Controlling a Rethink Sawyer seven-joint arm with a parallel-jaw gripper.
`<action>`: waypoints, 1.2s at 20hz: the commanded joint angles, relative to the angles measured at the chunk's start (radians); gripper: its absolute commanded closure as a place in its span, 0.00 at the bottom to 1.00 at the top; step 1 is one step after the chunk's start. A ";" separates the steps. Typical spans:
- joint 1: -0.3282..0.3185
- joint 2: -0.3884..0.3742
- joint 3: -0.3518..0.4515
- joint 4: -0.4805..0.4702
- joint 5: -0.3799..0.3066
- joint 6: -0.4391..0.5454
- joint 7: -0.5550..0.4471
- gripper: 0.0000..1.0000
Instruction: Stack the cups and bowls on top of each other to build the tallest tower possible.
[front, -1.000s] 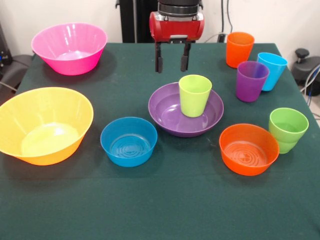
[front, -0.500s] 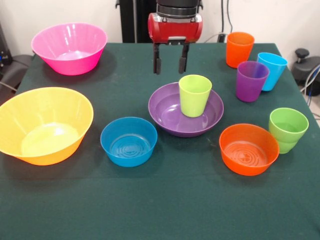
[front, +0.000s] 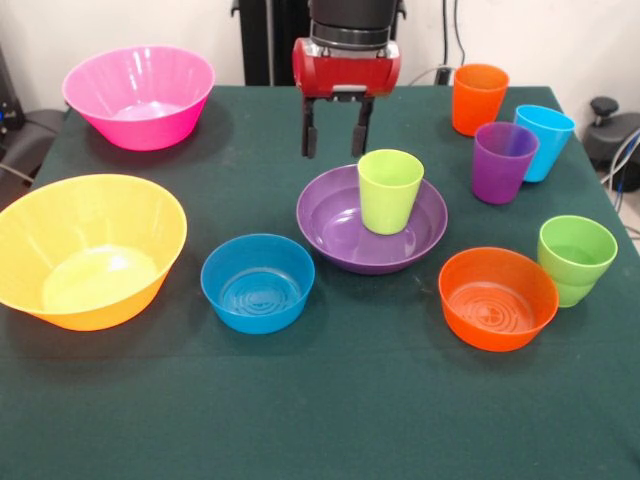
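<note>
The end effector (front: 333, 141), fingers spread wide and empty, has drifted a little toward the pink bowl (front: 138, 95) and sunk slightly, leaving the lime-yellow cup (front: 389, 190) upright in the wide purple bowl (front: 335, 235). Likely next piece: the small blue bowl (front: 257, 283) beside the purple one.

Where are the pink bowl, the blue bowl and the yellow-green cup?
pink bowl (front: 140, 118), front view, outer wall.
blue bowl (front: 257, 290), front view, inside bottom.
yellow-green cup (front: 389, 200), front view, side wall.
</note>
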 joint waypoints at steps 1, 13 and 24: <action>-0.017 0.067 0.213 -0.092 0.058 0.096 -0.104 0.00; 0.019 0.098 0.184 -0.092 0.017 0.071 0.006 0.00; 0.084 0.126 0.128 -0.123 0.012 0.061 0.253 0.00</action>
